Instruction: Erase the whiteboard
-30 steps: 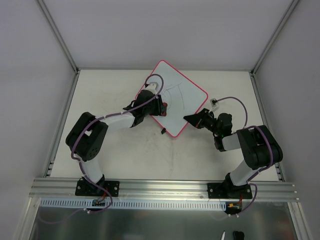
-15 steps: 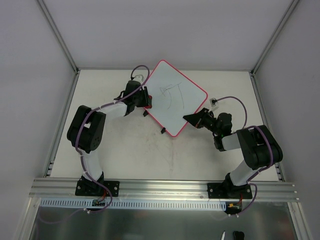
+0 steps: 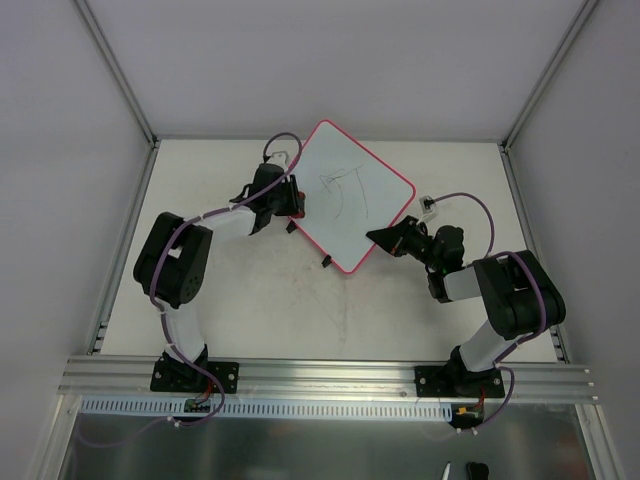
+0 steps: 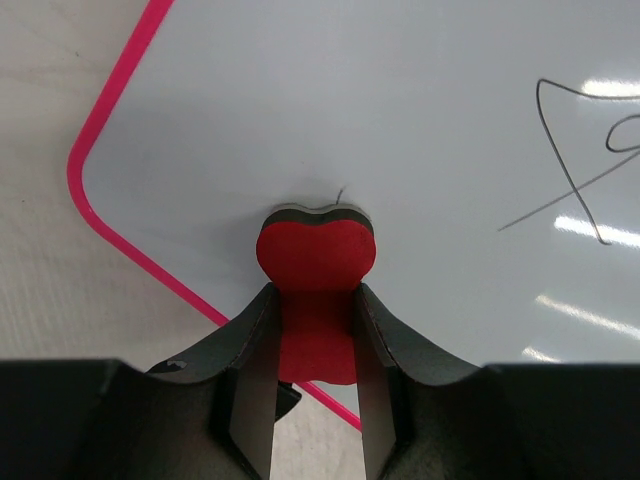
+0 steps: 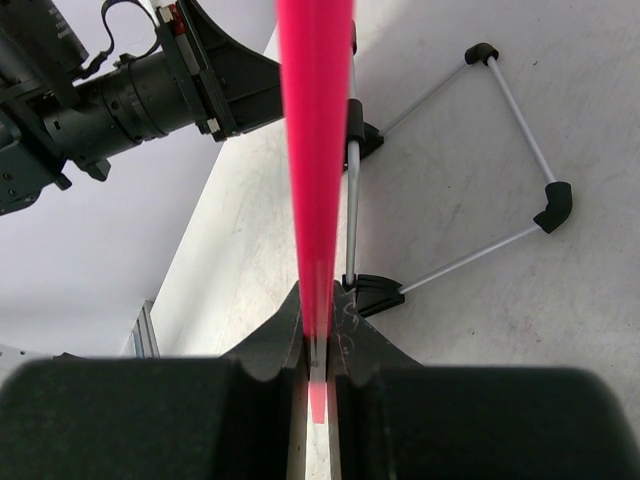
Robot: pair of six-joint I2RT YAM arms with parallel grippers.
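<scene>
At the far middle of the table [image 3: 250,320] we note the glossy pink-rimmed whiteboard [image 3: 355,205], right hand [image 5: 318,335] clamped on its thin edge, left hand [image 4: 315,300] clamped on a red bow-shaped eraser [image 4: 316,250] at its rounded corner.

Lab test cell: aluminium-framed enclosure [image 3: 120,75].

Whiteboard [image 5: 315,150] rim blurred up close; eraser [image 4: 316,250] rear hidden between fingers [image 4: 250,365].

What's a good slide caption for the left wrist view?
Left hand holds a red eraser on the whiteboard near its pink-rimmed corner, with unerased pen marks to the right.
</scene>
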